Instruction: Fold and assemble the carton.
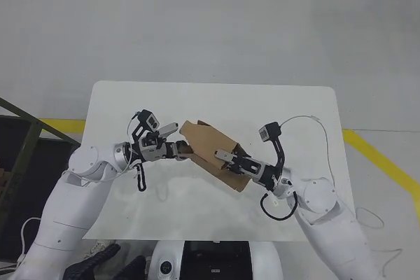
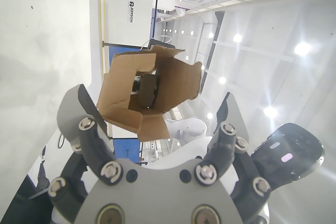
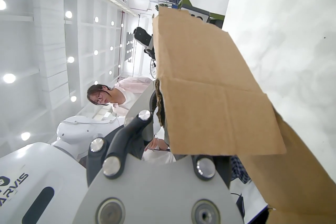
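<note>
— What's on the left?
— The left gripper (image 1: 183,149), fingers spread wide at the open end of the brown corrugated carton (image 1: 206,145), over the smooth white table (image 1: 126,105).
— And on the right?
— The right gripper (image 1: 229,159) pinches one flat carton wall.

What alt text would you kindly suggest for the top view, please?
A half-folded brown carton is held over a white table by the right pincer; the open left pincer sits at its opposite end.
</note>
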You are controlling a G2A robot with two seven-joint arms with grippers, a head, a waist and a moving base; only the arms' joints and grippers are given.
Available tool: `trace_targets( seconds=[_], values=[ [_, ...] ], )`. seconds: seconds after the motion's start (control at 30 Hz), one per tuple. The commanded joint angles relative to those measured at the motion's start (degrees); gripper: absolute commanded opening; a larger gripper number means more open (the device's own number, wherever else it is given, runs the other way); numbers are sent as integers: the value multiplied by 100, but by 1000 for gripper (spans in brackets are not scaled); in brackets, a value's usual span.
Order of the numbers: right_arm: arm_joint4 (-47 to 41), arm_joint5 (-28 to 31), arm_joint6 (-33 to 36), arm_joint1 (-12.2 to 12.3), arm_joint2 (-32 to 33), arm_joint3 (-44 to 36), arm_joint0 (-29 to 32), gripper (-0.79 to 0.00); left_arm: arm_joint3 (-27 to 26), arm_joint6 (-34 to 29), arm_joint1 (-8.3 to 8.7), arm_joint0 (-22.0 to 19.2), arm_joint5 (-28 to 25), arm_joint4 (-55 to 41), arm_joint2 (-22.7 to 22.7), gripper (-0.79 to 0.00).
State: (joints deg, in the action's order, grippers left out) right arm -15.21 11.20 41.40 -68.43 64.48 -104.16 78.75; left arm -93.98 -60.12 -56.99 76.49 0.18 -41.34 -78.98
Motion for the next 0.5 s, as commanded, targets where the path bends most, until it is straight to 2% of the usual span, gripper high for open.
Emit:
trace_targets(
  seconds=[0.0,0.47],
  values=[
    [-15,13,66,-1,-34,14,-18,-785,-8,1,-5,-22,8,-12,19,0],
    [-171,54,160,-17,-179,149,-150,-785,-45,-135,-11,-18,84,-207,-43,0]
  ],
)
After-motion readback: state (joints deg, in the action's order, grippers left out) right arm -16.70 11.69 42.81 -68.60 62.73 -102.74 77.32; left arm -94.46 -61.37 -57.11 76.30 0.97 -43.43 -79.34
